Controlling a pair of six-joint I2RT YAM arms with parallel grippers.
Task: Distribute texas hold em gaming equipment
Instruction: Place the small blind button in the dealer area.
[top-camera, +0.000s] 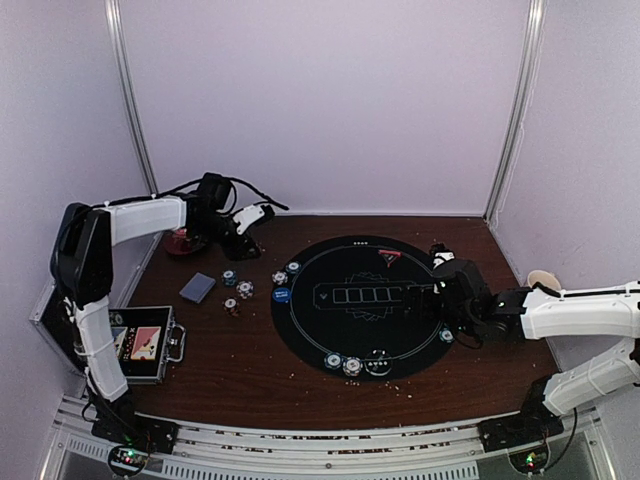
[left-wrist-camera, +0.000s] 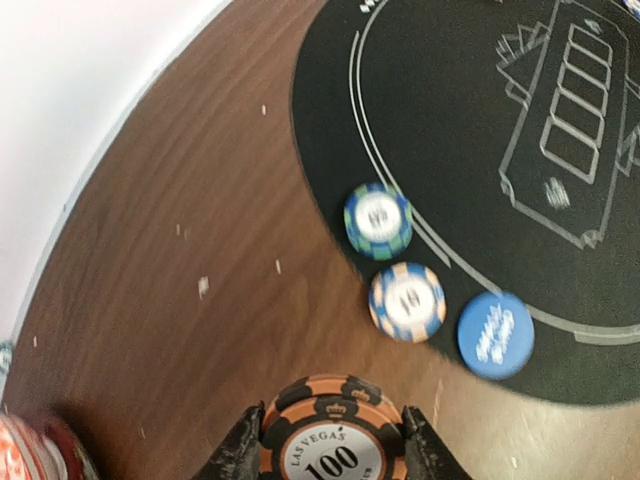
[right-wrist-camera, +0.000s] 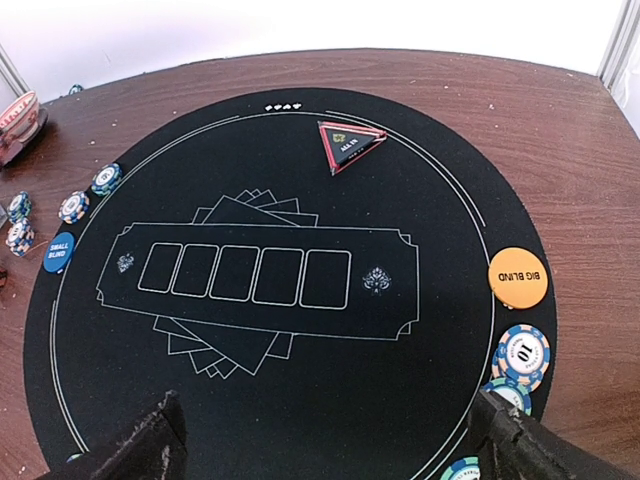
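A robot lab's test cell: pale panel walls (top-camera: 320, 100) on metal corner posts (top-camera: 515, 110) rise behind the round black poker mat (top-camera: 340, 325) on its brown wooden worktop (top-camera: 240, 370). White-shelled robot arms (top-camera: 585, 312) flank that mat, mounted on aluminium rails (top-camera: 320, 445) in front.

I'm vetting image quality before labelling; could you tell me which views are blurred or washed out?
Left wrist: the two striped chips and blue button are smeared, while the held orange chip is legible. Right wrist: sharp, the orange button clearly readable, wall blown out. Top external: evenly lit, small pieces soft.
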